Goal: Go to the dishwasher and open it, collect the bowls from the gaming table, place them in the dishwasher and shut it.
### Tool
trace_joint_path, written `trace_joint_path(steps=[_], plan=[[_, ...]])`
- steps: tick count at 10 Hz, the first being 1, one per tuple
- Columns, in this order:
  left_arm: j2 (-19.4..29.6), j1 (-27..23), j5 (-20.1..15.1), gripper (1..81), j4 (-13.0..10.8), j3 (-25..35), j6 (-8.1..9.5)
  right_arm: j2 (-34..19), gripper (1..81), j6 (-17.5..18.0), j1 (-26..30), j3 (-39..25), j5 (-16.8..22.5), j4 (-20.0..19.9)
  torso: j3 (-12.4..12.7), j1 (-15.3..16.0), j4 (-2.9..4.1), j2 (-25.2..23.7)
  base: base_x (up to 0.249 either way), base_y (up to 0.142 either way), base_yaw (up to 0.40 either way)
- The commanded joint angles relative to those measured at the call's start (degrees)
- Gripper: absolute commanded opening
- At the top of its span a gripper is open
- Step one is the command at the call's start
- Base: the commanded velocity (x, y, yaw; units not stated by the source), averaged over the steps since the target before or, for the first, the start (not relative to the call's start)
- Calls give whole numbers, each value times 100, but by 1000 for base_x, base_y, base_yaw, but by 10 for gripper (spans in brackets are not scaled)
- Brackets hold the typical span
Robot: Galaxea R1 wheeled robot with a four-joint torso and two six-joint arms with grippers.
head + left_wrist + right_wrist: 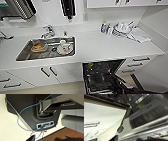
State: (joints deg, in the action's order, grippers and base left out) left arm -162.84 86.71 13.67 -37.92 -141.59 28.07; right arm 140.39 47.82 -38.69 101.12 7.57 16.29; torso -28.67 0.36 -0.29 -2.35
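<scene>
Dishwasher (101,75) open under white counter (100,47) (dark racks inside).

White counter (100,47), steel sink (26,53)

- The dishwasher (101,76) shows a black interior.
- The countertop (100,47) and cabinet doors (47,73) are white, with dark handles.
- The sink (47,48) is grey steel.
- The cable (25,108) is blue.
- The floor (8,129) is cream.

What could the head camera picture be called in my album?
Open dishwasher under a white counter, dishes waiting in the sink.
</scene>
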Motion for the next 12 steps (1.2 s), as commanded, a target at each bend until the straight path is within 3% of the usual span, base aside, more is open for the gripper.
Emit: trace_joint_path(steps=[1, 4, 5, 6, 9, 12], plan=[[58, 149, -286, 811, -101, 0, -39, -439, 811, -203, -319, -682, 104, 182, 0, 0, 0, 0, 0, 0, 0], [41, 88, -303, 811, -48, -18, -4, -658, 811, -212, -908, -1043, 25, 270, 0, -2, 0, 0, 0, 0, 0], [23, 70, -294, 811, -31, -97, 31, -650, 811, -212, -1259, -990, -63, 472, 0, -2, 0, 0, 0, 0, 0], [-47, 61, -303, 811, 136, -272, 40, -623, 811, -212, -1635, -893, -168, 656, 0, -2, 0, 0, 0, 0, 0], [-337, -44, -329, 811, 602, -967, 49, -325, 811, -212, -2631, -175, -598, 1016, 0, -2, 0, 0, 0, 0, 0], [-416, -106, -356, 811, 655, -1213, 49, 79, 811, -212, -3350, 529, -801, 1376, 2, -2, 0, -2, 0, 0, 0]])
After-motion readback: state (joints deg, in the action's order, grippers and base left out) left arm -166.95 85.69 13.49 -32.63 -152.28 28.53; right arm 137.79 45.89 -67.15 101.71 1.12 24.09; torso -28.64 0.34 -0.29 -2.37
